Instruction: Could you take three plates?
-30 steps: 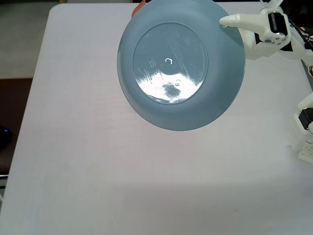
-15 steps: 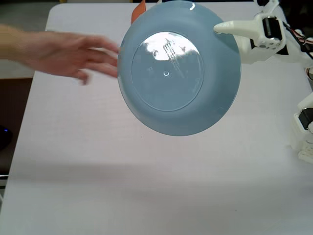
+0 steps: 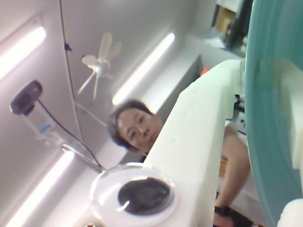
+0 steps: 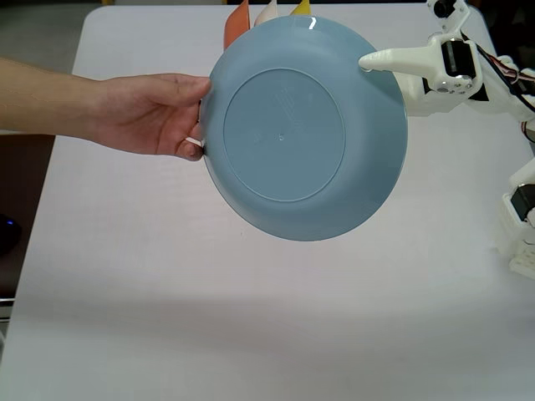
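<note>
A person's hand [image 4: 150, 113] holds the grey-blue plate [image 4: 305, 129] by its left rim above the table, underside toward the fixed view. My gripper [image 4: 372, 63] reaches in from the right, and one white finger [image 4: 393, 58] lies over the plate's upper right rim. In the wrist view the plate [image 3: 270, 118] stands between the white finger [image 3: 194, 137] and the other jaw, with a gap beside the finger. Only the tips of the cream-white plate [image 4: 267, 12] and the yellow plate [image 4: 301, 7] show behind the grey-blue one.
The tip of an orange plate [image 4: 237, 27] stands next to the cream one. The arm's body and base [image 4: 522, 217] fill the right edge of the white table [image 4: 125, 276]. The wrist view looks up at a person's face [image 3: 135, 127] and a webcam [image 3: 26, 97].
</note>
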{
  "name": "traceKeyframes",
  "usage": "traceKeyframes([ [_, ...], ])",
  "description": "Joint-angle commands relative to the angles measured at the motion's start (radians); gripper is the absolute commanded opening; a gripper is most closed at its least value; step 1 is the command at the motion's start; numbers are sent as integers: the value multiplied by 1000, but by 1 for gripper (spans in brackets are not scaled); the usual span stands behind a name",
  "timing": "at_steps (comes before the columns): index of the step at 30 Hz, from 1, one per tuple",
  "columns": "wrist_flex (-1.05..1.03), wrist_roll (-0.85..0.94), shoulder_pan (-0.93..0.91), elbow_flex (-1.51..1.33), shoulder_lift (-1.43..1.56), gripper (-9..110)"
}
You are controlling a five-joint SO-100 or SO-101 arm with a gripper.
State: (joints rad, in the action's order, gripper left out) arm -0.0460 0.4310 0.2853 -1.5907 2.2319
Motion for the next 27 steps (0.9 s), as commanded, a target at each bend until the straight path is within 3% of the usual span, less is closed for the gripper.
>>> traceKeyframes([
  [1,-9,48,-11,15,77,12],
  [7,-25,81,-15,15,80,21],
  [12,-74,141,-37,15,83,41],
  [15,-150,140,-55,25,92,47],
  [27,-474,126,-239,46,167,42],
])
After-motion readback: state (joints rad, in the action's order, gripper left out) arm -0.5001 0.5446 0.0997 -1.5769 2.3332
